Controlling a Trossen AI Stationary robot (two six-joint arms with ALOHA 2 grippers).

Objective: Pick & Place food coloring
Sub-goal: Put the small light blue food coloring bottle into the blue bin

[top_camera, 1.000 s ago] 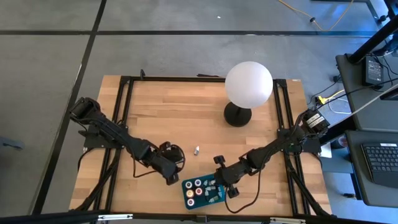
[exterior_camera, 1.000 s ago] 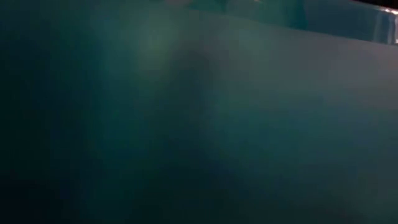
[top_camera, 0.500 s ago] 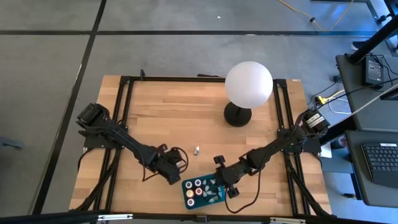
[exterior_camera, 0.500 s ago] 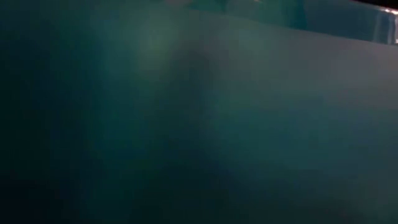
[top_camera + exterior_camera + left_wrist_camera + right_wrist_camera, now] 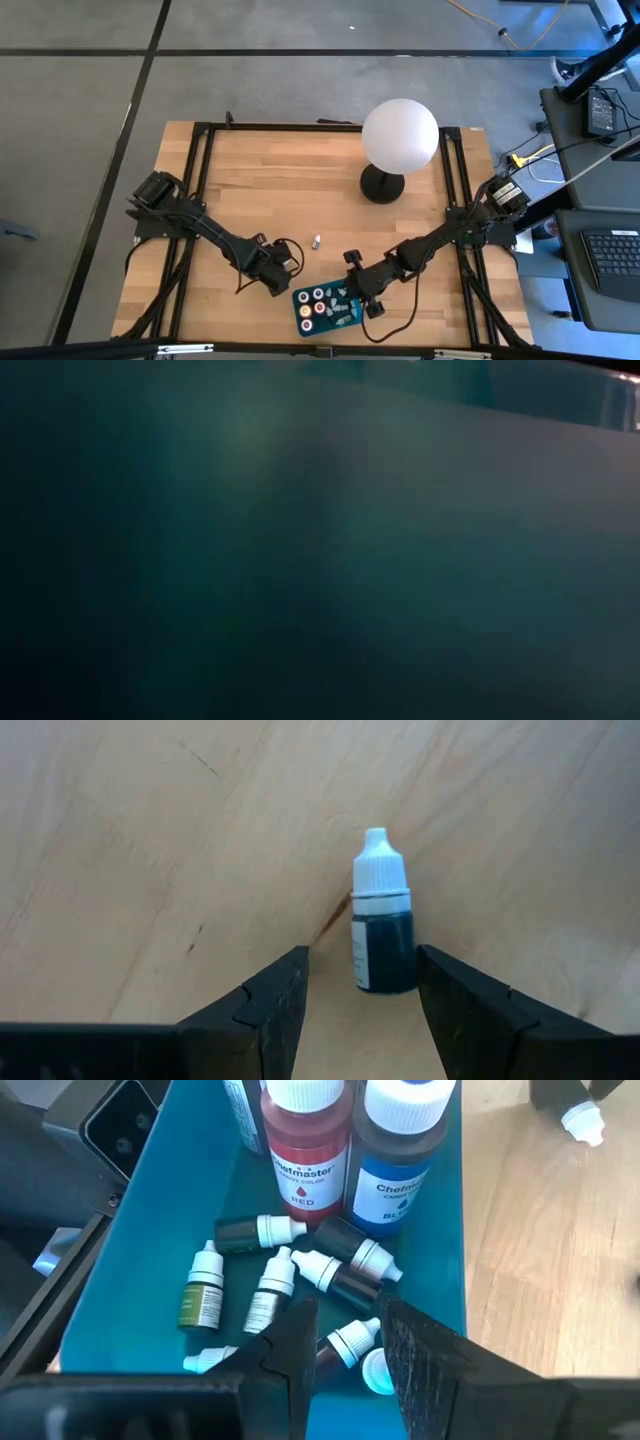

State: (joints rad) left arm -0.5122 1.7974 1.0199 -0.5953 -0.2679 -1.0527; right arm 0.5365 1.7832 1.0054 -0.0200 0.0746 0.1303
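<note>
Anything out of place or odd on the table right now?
One small white-capped dark dropper bottle lies alone on the wooden table, outside the teal rectangular tray holding the rest; the open left tool is lined up on it. The low view is blocked by something teal. The open right tool hangs over the tray.

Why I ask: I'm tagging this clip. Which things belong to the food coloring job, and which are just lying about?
Job: lone dropper bottle on the wood, at the open left claw; red bottle, blue bottle and small dropper bottles in the teal tray; open right claw above them.
Lying about: white globe lamp; keyboard beside the table.
</note>
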